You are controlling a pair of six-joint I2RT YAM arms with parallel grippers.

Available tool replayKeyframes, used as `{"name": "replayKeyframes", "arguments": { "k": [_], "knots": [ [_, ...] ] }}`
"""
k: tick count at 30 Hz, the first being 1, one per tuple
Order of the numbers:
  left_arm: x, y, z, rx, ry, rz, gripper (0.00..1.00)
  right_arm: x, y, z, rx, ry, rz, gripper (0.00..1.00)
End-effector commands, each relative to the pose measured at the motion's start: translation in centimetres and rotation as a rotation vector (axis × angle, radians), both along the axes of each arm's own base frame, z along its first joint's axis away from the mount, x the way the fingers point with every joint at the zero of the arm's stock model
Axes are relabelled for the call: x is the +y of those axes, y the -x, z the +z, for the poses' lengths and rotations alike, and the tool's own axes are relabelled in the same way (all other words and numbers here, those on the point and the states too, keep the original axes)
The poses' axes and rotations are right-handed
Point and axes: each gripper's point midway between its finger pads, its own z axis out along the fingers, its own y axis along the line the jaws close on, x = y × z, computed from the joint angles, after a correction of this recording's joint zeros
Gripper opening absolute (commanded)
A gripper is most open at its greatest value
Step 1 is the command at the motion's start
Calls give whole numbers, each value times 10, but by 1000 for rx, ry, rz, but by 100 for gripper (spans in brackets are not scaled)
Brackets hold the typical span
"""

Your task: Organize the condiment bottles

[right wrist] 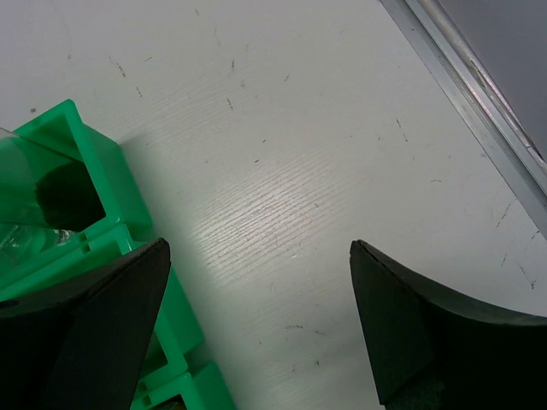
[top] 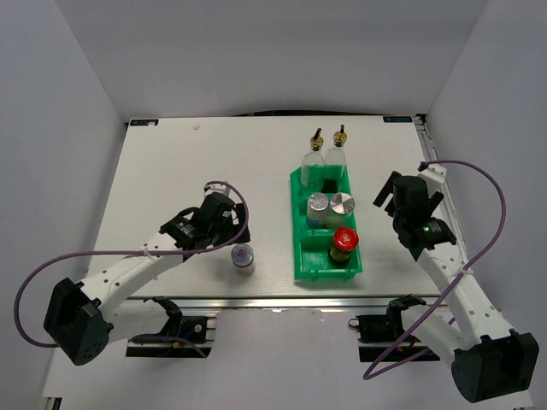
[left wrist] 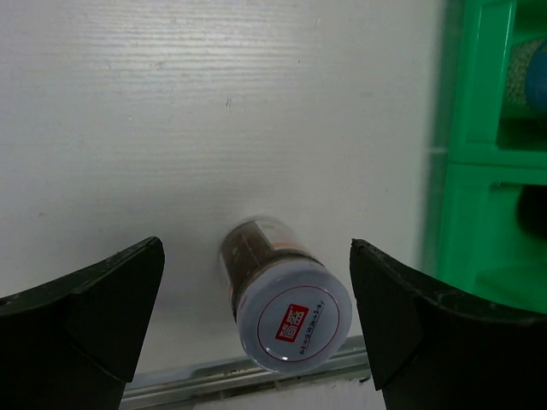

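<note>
A silver-lidded jar (top: 243, 256) stands alone on the table near the front edge, left of the green bin (top: 299, 256). In the left wrist view this jar (left wrist: 291, 307) sits between my open fingers, not touched. My left gripper (top: 227, 229) is open just above and behind it. In the bin, two tall glass bottles (top: 313, 160) (top: 338, 155) stand in the far compartment, two silver-lidded jars (top: 318, 206) (top: 342, 206) in the middle one, and a red-capped jar (top: 344, 243) in the near one. My right gripper (top: 386, 193) is open and empty, right of the bin.
The bin's wall shows at the right of the left wrist view (left wrist: 491, 171) and at the left of the right wrist view (right wrist: 94, 162). The table's metal right edge (right wrist: 479, 94) runs close to the right gripper. The front rail (left wrist: 256, 371) lies just past the lone jar.
</note>
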Motion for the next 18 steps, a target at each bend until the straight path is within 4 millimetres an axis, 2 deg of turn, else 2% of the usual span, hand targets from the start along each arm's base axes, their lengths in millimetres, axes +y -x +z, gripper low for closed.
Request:
{"name": "replayKeyframes", "arguments": {
  "k": [1,7,11,16,18],
  "knots": [
    [-13,20,-7,53,-9,-94,98,0,-6,8,-52,-7,14,89],
    [-36,34,-16,75,-55,-203,98,2,-7,6,-54,-7,35,90],
    [-34,36,-20,79,-129,-213,98,2,-7,5,-50,-5,36,89],
    [-34,42,-22,97,-186,-235,82,2,-6,7,-57,-4,36,89],
    [-34,42,-22,93,-201,-239,73,1,-6,6,-54,-2,33,89]
  ]
}}
